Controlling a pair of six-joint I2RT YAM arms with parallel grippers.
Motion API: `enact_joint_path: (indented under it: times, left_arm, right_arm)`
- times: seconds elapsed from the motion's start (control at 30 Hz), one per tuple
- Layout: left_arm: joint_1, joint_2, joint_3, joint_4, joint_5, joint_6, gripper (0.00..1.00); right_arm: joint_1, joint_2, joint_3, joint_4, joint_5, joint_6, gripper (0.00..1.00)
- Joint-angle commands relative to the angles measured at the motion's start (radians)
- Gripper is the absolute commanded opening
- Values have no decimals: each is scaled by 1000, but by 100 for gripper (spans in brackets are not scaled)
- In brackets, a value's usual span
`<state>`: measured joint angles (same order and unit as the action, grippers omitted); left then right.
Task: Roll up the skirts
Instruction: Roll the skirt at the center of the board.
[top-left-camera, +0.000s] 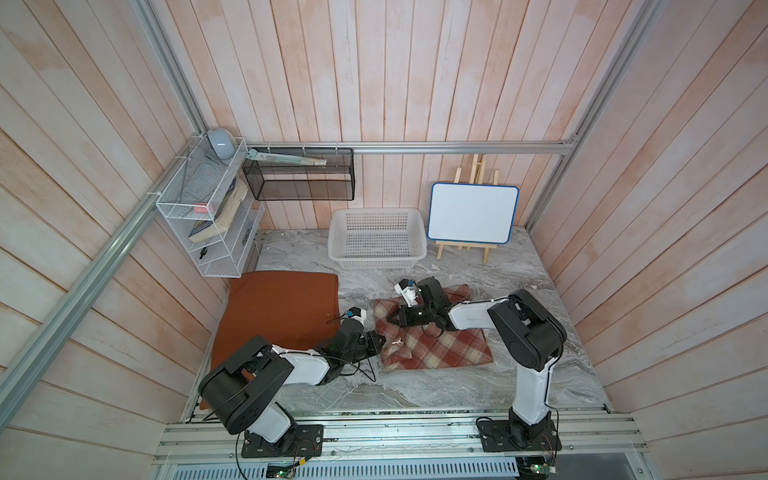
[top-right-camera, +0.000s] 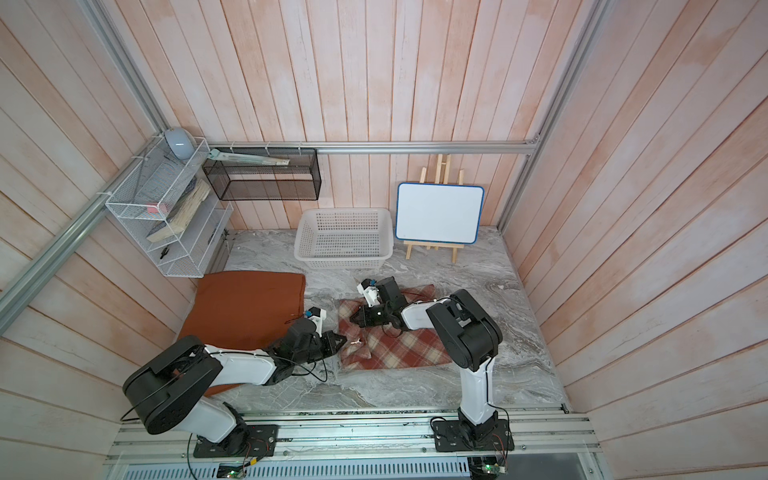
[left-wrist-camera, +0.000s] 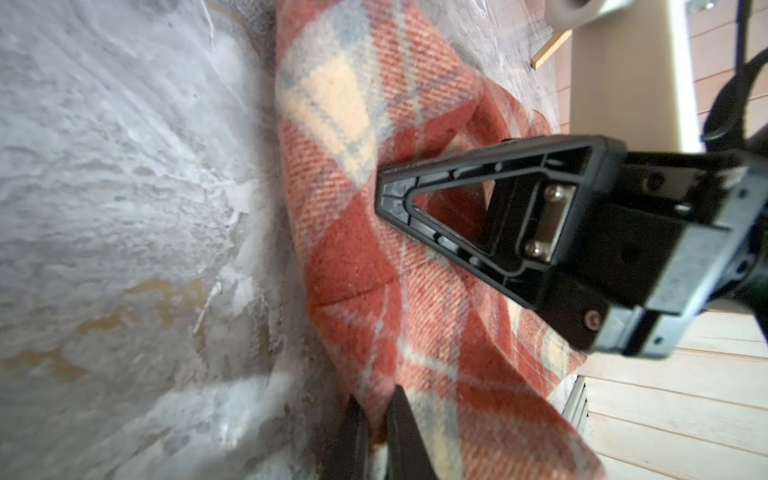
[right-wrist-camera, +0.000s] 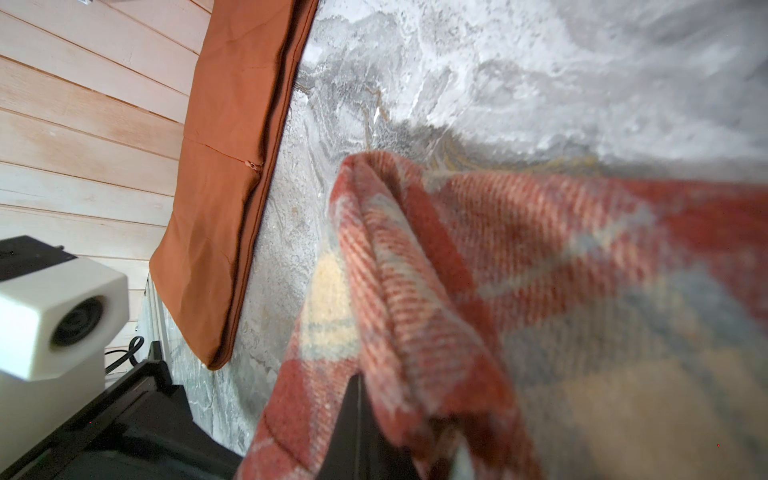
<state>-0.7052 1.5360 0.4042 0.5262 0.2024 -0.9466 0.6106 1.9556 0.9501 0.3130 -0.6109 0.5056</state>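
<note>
The red-and-cream plaid skirt (top-left-camera: 440, 345) (top-right-camera: 399, 349) lies on the marble table, with its left edge bunched and folded over. My left gripper (top-left-camera: 381, 340) (left-wrist-camera: 376, 395) is shut on the near-left corner of that edge, with cloth pinched between its black fingers. My right gripper (top-left-camera: 390, 318) (left-wrist-camera: 386, 195) is shut on the same edge farther back. In the right wrist view the plaid skirt (right-wrist-camera: 457, 270) drapes over one dark finger (right-wrist-camera: 353, 415) and hides the other. The plain rust-orange skirt (top-left-camera: 278, 311) (right-wrist-camera: 232, 166) lies flat to the left, untouched.
A white perforated basket (top-left-camera: 376, 262) stands behind the skirts by the back wall. Right of it is a small whiteboard on an easel (top-left-camera: 473, 212). A white wire shelf (top-left-camera: 199, 208) and a black mesh shelf (top-left-camera: 299, 178) hang at the back left.
</note>
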Motion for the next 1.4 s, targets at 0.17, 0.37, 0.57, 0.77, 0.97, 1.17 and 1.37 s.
enact_joint_path:
  times: [0.17, 0.37, 0.57, 0.77, 0.97, 1.17, 1.37]
  left_arm:
    - [-5, -82, 122, -235, 6, 82, 0]
    - [-7, -82, 219, -460, -17, 179, 0]
    - [-31, -46, 328, -635, -51, 259, 0]
    - [-73, -31, 396, -720, -104, 269, 0]
    - [-115, 8, 479, -786, -139, 264, 0]
    - [-145, 63, 579, -844, -152, 272, 0]
    - [-145, 99, 610, -935, -209, 294, 0]
  right_arm:
    - [-17, -90, -42, -123, 110, -5, 11]
    - [-18, -231, -64, -210, 182, -39, 18]
    - [9, -288, -92, -236, 188, -46, 1]
    - [46, -295, -177, -200, 176, -19, 0]
    - [55, -303, -250, -163, 199, 14, 0]
    - [55, -278, -253, -153, 191, 12, 0]
    - [4, -443, -246, -288, 322, -36, 0]
